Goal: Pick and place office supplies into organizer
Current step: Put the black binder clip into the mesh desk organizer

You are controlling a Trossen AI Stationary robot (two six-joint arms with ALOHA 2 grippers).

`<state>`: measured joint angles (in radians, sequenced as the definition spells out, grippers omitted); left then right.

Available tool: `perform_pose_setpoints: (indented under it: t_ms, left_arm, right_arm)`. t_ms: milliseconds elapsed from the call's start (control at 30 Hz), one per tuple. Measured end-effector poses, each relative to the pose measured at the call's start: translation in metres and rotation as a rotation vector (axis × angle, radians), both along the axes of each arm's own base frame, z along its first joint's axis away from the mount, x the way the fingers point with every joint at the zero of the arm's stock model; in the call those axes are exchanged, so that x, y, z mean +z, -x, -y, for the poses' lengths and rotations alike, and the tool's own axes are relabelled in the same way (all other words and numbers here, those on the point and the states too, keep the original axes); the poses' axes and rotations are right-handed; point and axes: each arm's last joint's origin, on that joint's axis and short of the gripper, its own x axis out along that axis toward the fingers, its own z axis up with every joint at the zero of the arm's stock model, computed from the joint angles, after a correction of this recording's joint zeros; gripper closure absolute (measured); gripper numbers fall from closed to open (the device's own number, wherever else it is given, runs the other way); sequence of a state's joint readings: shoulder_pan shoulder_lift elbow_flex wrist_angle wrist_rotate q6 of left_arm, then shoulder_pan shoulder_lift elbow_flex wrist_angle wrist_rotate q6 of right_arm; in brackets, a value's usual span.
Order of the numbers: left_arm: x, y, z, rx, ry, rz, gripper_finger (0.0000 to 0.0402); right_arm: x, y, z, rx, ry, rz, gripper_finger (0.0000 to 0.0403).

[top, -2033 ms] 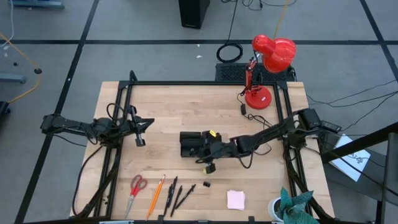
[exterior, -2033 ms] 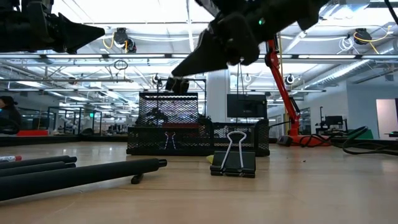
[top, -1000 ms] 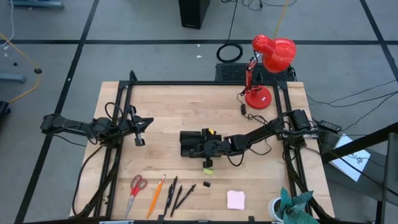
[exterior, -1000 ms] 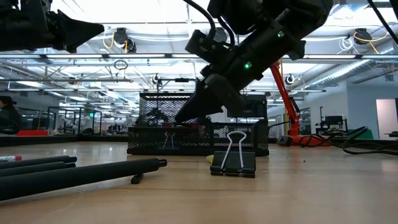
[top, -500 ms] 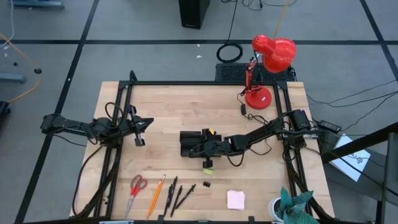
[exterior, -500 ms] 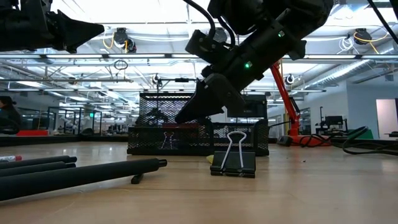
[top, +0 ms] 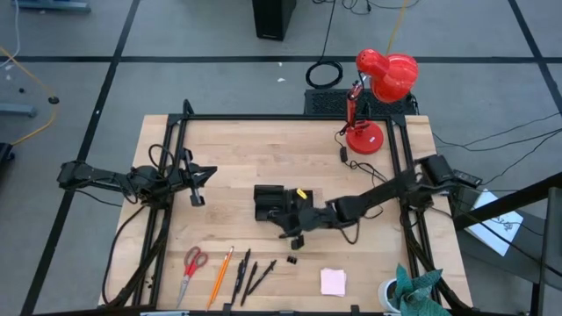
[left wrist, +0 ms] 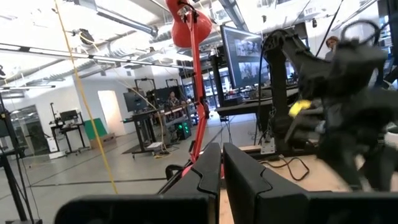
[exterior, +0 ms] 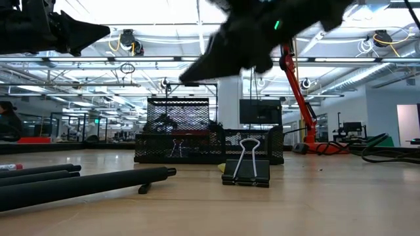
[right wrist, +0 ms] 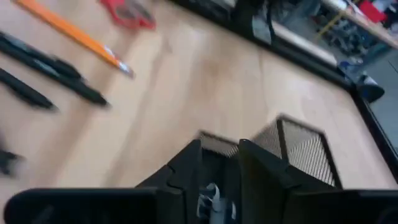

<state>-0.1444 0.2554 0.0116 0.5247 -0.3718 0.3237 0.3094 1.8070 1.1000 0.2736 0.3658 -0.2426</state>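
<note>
While the left arm waits at the bench's left edge, its left gripper (top: pixel 197 188) hangs there with its fingers (left wrist: pixel 205 177) drawn together and nothing between them. Along the near edge of the bench (top: pixel 237 140), going left to right, lie the red-handled scissors (top: pixel 191 264), the orange pencil (top: pixel 219 275), the thin black pens (top: pixel 247 273), a tiny black clip (top: pixel 291 259) and the pale pink note pad (top: pixel 333 282). Near the middle of the bench stands the black mesh organizer (top: pixel 268 201), with a clip (right wrist: pixel 209 198) lying inside one of its compartments in the right wrist view. From the low view a larger binder clip (exterior: pixel 246 170) stands upright on the bench in front of the organizer. Over the organizer hangs the right gripper (top: pixel 294 221), fingers (right wrist: pixel 261 171) a little apart, holding nothing that can be seen. Its arm runs back to the bench's right edge. Behind it, at the far right corner, stands a red desk lamp (top: pixel 375 96).
</note>
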Motion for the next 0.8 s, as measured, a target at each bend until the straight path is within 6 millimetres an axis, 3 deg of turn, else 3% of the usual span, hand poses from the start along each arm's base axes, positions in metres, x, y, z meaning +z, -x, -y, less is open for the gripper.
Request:
perform_pose_setpoints:
  t_ms: [133, 367, 567, 800]
  left_arm:
    - [0.000, 0.000, 0.000, 0.001, -0.002, -0.001, 0.0376]
    - [0.000, 0.000, 0.000, 0.004, -0.001, -0.005, 0.0376]
    - [0.000, 0.000, 0.000, 0.000, 0.015, -0.001, 0.0376]
    - [0.000, 0.000, 0.000, 0.000, 0.013, -0.002, 0.0376]
  right_arm:
    - [0.015, 0.015, -0.026, 0.038, -0.090, 0.015, 0.0293]
    - [0.003, 0.037, -0.057, 0.117, -0.146, -0.139, 0.0291]
    - [-0.003, 0.039, -0.053, 0.065, -0.235, -0.180, 0.0291]
    - [-0.033, 0.050, -0.036, 0.054, -0.355, -0.185, 0.0291]
